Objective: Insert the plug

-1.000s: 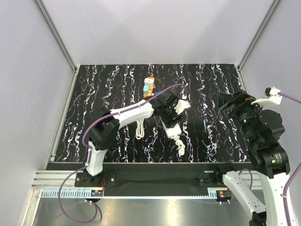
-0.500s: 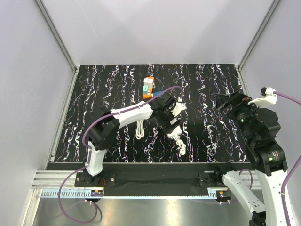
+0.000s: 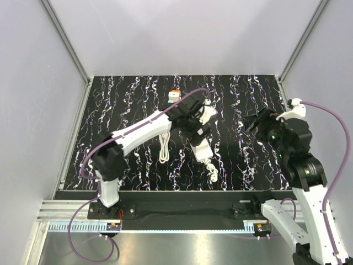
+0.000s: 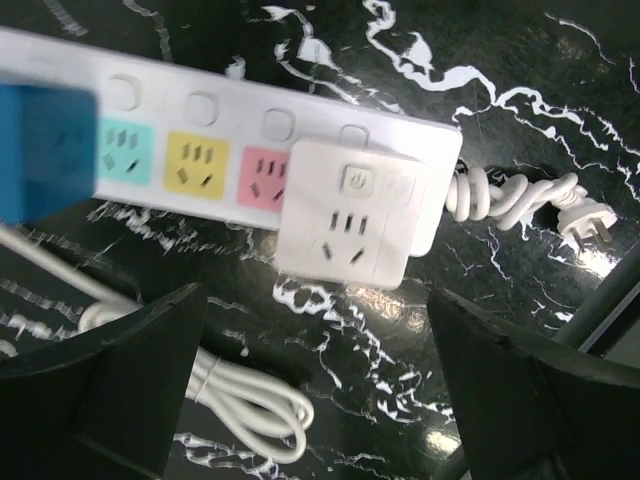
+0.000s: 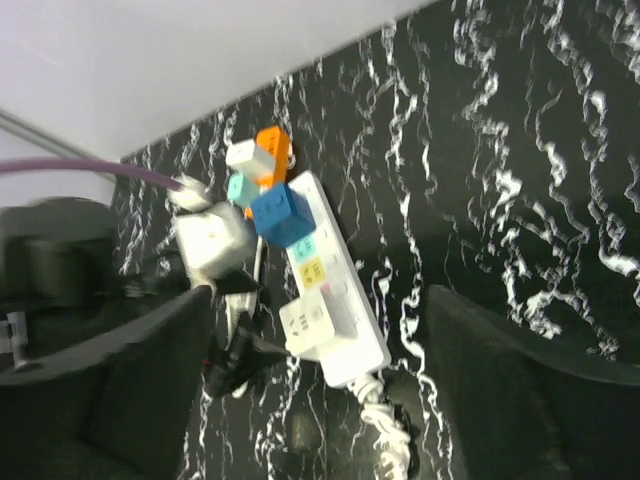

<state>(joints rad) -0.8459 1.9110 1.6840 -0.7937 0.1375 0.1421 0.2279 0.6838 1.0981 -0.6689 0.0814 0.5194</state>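
Your left jaws have just opened wide, backing off the plug (image 5: 283, 213) seated in the power strip (image 5: 352, 345); right jaws stand apart too; insertion looks done.

1. Strip (image 4: 330, 118) is lying flat on the table (image 4: 520, 60).
2. White adapter (image 4: 350, 215) is sitting plugged into its end.
3. Cable (image 4: 250, 395) is lying looped beside the strip.
4. Orange plug (image 5: 272, 143) is resting near its far end.
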